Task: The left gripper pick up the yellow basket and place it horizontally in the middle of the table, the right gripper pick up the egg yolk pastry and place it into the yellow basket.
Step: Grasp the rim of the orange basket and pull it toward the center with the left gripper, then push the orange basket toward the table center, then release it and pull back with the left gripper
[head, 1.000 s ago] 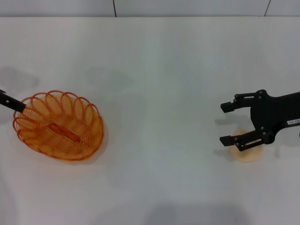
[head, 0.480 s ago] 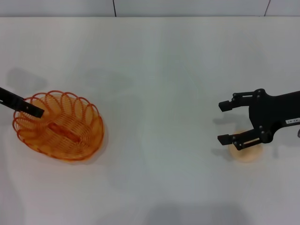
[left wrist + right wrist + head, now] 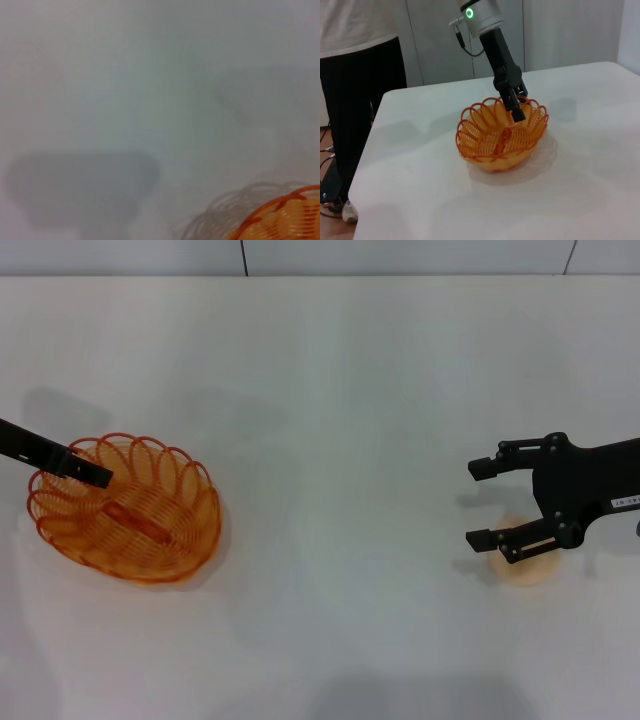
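The yellow basket (image 3: 125,508) rests on the white table (image 3: 330,390) at the left. It also shows in the right wrist view (image 3: 501,135) and at a corner of the left wrist view (image 3: 280,220). My left gripper (image 3: 92,475) reaches in from the left, its tip over the basket's far-left rim; in the right wrist view the left gripper (image 3: 516,109) dips just inside that rim. My right gripper (image 3: 480,503) is open and empty at the right. The egg yolk pastry (image 3: 527,567) lies on the table just under its near finger, partly hidden.
A person in dark trousers (image 3: 360,85) stands beyond the table's left end. The table edge (image 3: 375,165) runs close to the basket on that side. A wall (image 3: 400,255) lines the back.
My left gripper has moved to the right, from the basket's outer edge to over its rim. The basket, the pastry and the right gripper have barely moved.
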### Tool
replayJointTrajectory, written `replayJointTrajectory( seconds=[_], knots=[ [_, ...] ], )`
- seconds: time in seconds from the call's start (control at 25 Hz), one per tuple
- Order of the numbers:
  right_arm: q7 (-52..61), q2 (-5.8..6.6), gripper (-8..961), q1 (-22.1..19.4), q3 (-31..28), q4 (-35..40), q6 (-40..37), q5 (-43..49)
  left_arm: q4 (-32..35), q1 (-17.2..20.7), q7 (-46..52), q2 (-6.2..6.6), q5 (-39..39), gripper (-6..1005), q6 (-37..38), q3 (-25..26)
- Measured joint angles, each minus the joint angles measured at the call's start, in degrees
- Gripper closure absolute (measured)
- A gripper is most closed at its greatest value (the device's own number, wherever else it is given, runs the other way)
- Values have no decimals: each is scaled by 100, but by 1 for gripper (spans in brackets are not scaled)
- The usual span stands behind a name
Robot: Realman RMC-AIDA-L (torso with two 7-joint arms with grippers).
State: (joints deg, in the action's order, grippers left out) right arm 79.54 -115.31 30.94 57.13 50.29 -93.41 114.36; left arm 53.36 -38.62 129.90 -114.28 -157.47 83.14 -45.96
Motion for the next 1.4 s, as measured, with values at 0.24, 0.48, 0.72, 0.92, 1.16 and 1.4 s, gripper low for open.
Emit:
replayJointTrajectory(
  seconds=[0.24, 0.48, 0.72, 0.92, 1.16, 1.4],
  knots=[
    [0, 0, 93, -10, 0, 22, -47, -53, -27, 37, -44, -48, 46, 271, -3, -5],
    [2, 0, 94, -9, 0, 38, -65, -57, -13, 146, -69, -83, 191, 616, 13, 2],
    [31, 0, 94, -16, 0, 63, -64, -58, 34, 245, -75, -22, 738, 823, 275, 17],
    [32, 0, 94, -17, -2, 79, -65, -124, 138, 248, 126, 12, 1153, 891, 671, 336],
    [-136, 6, 94, -31, -16, 94, -68, -203, 201, 191, 558, 27, 1544, 905, 1030, 499],
    [-261, -1, 94, -34, -4, 95, -73, -220, 145, 125, 1006, -22, 1662, 910, 985, 488]
  ],
)
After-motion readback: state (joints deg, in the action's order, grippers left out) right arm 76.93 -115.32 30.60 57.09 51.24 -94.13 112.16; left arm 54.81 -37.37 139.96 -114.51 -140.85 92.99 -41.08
